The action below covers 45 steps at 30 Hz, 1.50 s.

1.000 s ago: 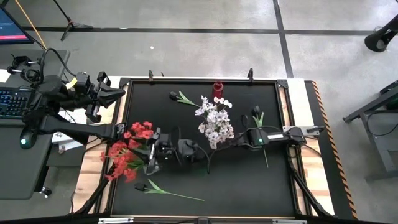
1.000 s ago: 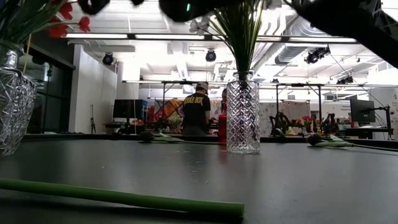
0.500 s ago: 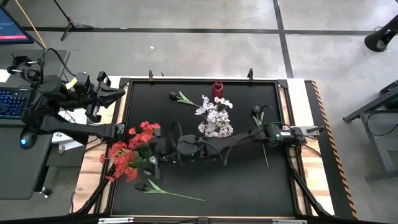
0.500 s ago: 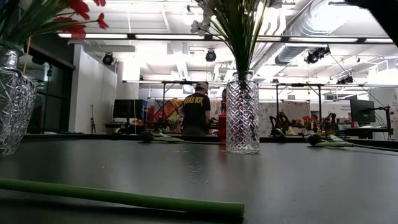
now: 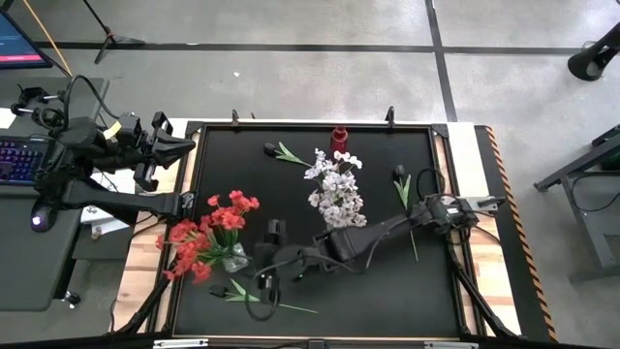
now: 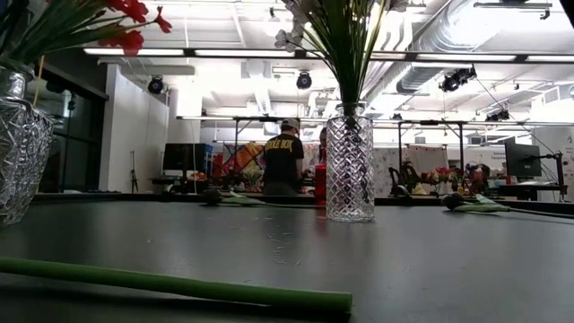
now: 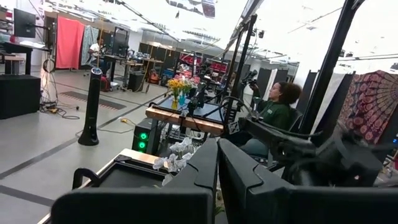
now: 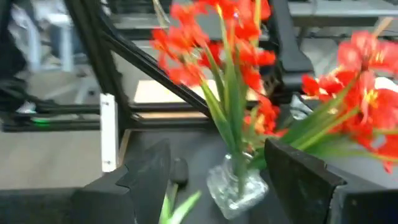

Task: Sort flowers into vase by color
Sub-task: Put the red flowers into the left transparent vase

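Note:
Red flowers [image 5: 208, 237] stand in a glass vase [image 8: 236, 186] at the table's left. White flowers [image 5: 334, 189] stand in a second glass vase [image 6: 350, 166] at mid-table. Dark-bloomed flowers lie flat on the table: one near-left [image 5: 232, 289], one at the far side [image 5: 278, 151], one at the right [image 5: 400, 181]. My right gripper [image 5: 260, 281] is open and empty, just right of the red vase and over the near-left dark flower [image 8: 178, 170]. My left gripper [image 7: 217, 171] is shut and empty, parked off the table's far left corner [image 5: 179, 145].
A small red bottle [image 5: 339, 139] stands at the table's far edge. The near-left flower's long green stem [image 6: 179, 285] runs along the near side. My right arm [image 5: 387, 228] reaches across the table in front of the white vase. A person [image 6: 283, 161] stands in the room beyond.
My right gripper has drawn away from the red flowers toward the table's near edge and now hangs over the near-left dark flower. The arm has left the top of the low view. The red blooms have swung a little toward the table's right.

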Available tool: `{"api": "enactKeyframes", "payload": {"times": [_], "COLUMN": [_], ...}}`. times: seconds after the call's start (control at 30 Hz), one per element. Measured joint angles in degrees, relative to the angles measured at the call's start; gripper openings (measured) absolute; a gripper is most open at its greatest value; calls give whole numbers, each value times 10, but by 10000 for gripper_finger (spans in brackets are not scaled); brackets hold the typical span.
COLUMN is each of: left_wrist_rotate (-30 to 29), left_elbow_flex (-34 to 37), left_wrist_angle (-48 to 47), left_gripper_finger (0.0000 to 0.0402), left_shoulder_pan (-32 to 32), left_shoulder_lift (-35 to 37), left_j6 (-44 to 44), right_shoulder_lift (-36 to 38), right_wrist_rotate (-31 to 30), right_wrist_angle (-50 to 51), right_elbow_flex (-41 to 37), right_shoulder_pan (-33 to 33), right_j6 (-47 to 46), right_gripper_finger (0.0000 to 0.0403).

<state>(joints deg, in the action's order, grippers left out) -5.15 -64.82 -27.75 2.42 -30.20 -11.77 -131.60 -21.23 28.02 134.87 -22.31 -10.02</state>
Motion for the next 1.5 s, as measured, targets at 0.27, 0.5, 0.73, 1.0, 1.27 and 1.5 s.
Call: {"api": "enactKeyframes", "payload": {"times": [0.27, 0.5, 0.73, 1.0, 1.27, 1.5], "left_wrist_rotate": [0, -1, -2, -3, -3, -3], "left_elbow_flex": [0, 0, 0, 0, 0, 0], "left_wrist_angle": [-7, -27, -27, -27, -26, -26], "left_gripper_finger": [0, 0, 0, 0, 0, 0], "left_shoulder_pan": [0, 0, 0, 0, 0, 0], "left_shoulder_lift": [0, 0, 0, 0, 0, 0], "left_j6": [0, 0, 0, 3, 4, 4], "right_shoulder_lift": [-14, -32, -50, -68, -84, -89], "right_wrist_rotate": [30, 24, 34, 48, 53, 54], "right_wrist_angle": [12, 24, 7, -43, -49, -53], "right_elbow_flex": [-1, -2, -2, -2, -2, -2], "right_shoulder_pan": [13, 21, 30, 42, 51, 52], "right_j6": [4, 0, 0, 9, 10, 10], "right_gripper_finger": [249, 240, 205, 193, 193, 193]}}
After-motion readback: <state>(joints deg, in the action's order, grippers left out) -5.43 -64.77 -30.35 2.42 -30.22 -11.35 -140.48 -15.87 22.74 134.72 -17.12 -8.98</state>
